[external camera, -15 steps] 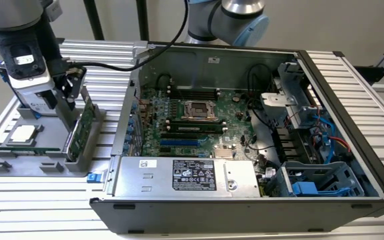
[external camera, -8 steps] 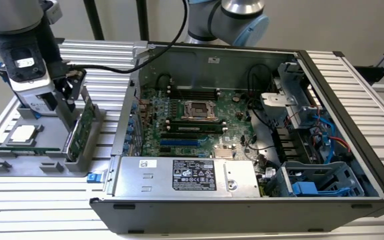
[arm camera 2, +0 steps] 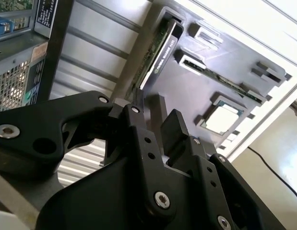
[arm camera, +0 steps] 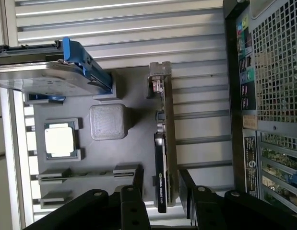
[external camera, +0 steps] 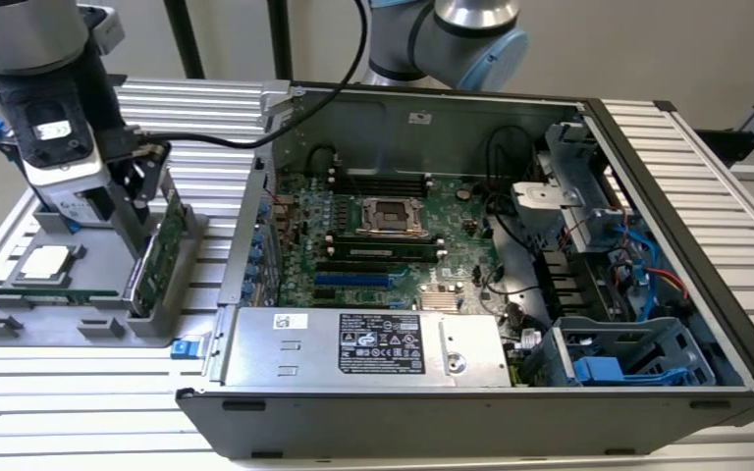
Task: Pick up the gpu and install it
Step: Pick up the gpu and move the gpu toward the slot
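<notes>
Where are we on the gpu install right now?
Nothing is finished yet. The gpu stands on edge in its grey holder, not lifted. In hand: the open hand straddles the card's end without gripping it. Left: the grasp, the lift, and seating the card in the open case.

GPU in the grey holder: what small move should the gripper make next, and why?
Probably close the fingers. In the first wrist view the gripper is open, one finger on each side of the gpu, which stands on edge in the grey holder; a gap shows on either side, so the card is not yet gripped.
</notes>
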